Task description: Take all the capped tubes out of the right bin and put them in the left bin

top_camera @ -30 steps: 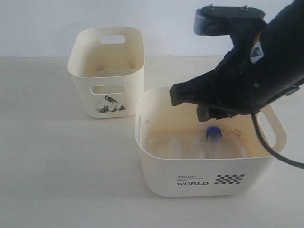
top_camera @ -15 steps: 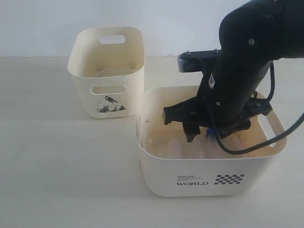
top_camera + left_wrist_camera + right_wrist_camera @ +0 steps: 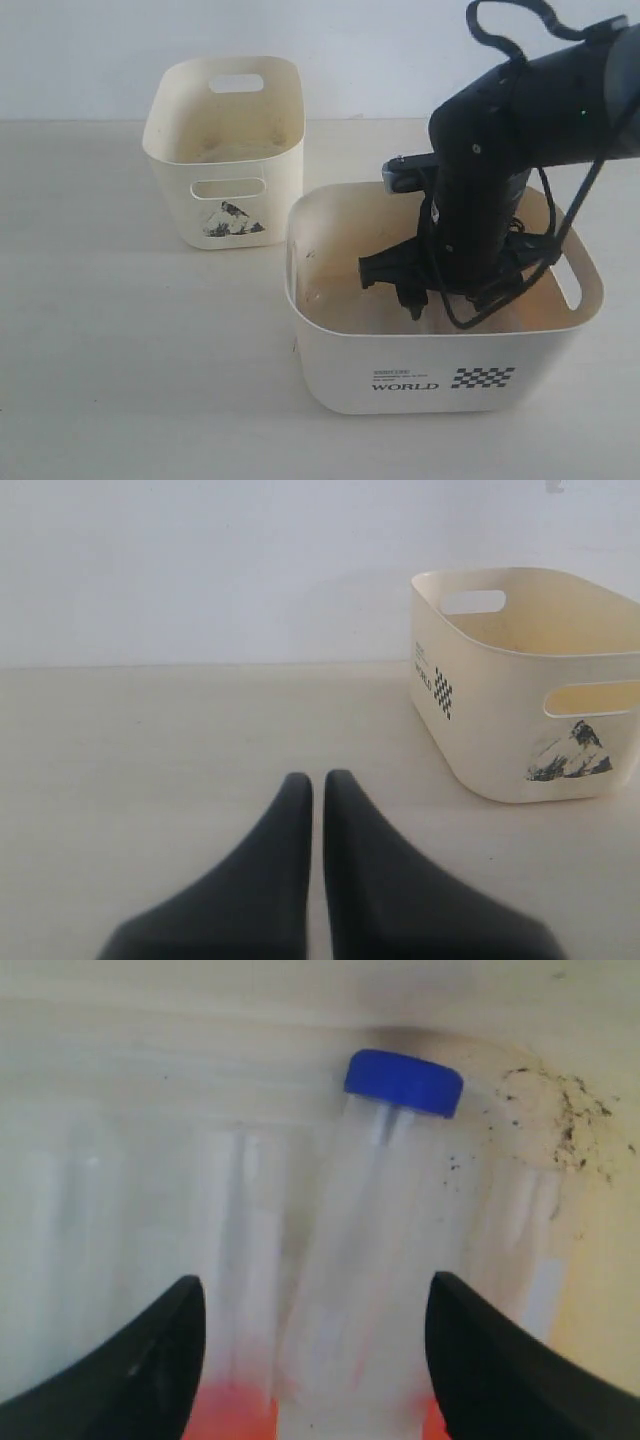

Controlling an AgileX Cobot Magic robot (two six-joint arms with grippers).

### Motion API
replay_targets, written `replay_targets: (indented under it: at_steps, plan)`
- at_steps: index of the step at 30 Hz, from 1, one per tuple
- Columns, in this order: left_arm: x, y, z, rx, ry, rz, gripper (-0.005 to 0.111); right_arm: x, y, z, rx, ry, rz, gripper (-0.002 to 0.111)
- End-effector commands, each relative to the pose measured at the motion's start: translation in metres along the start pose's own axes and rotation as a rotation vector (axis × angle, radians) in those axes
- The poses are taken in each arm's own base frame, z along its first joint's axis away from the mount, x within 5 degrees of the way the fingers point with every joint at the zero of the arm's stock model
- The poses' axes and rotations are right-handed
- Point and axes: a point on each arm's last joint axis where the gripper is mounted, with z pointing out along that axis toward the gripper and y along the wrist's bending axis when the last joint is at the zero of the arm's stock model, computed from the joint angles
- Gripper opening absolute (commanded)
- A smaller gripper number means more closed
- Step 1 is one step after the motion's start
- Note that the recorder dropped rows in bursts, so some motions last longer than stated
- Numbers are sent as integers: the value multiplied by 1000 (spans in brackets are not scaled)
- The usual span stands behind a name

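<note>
One change from a second ago: the right arm [image 3: 500,150] hung above the right bin [image 3: 340,360]; now it is down inside, with the right claw [image 3: 425,300] below the rim. The blue cap seen from outside back then is now hidden behind the arm.

Right claw [image 3: 315,1295]: jaws wide, one finger on each side of the blue-capped tube [image 3: 350,1230], which lies on the bin floor. It is straddling the tube, not clamped.

More clear tubes [image 3: 240,1210] lie alongside, touching or nearly so. Orange caps [image 3: 225,1415] sit at the claw end, blurred. Dark specks [image 3: 560,1110] dot the floor near the blue cap.

A black cable [image 3: 565,235] loops off the arm over the bin's right side.

Left claw [image 3: 317,790]: fingers nearly together, holding nothing, up above the bare worktop [image 3: 150,740] and well clear of the left bin [image 3: 500,710].

The left bin [image 3: 180,200] stands behind and to the left of the right bin, apart from it.

Pale beige worktop [image 3: 120,350], plain white wall [image 3: 350,40].
</note>
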Motion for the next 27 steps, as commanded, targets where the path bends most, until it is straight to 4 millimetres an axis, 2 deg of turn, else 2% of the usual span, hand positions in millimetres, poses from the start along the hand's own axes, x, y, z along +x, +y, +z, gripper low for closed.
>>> replay_targets:
  at_steps: [1,5,11,14,19,23,27]
  plan:
    - [-1,0,0,1,-2,-13,4,-3,0,17,35,18,-2,61]
    - [-1,0,0,1,-2,-13,4,-2,2,33,45,44,-6,61]
    - [-1,0,0,1,-2,-13,4,-3,5,42,39,46,-9,60]
    - [-1,0,0,1,-2,-13,4,-3,5,42,36,42,-9,45]
    - [-1,0,0,1,-5,-13,4,-3,5,42,33,38,-9,1]
    - [-1,0,0,1,-5,-13,4,-2,4,38,41,45,-7,0]
    - [-1,0,0,1,-5,-13,4,-4,0,18,39,9,-10,0]
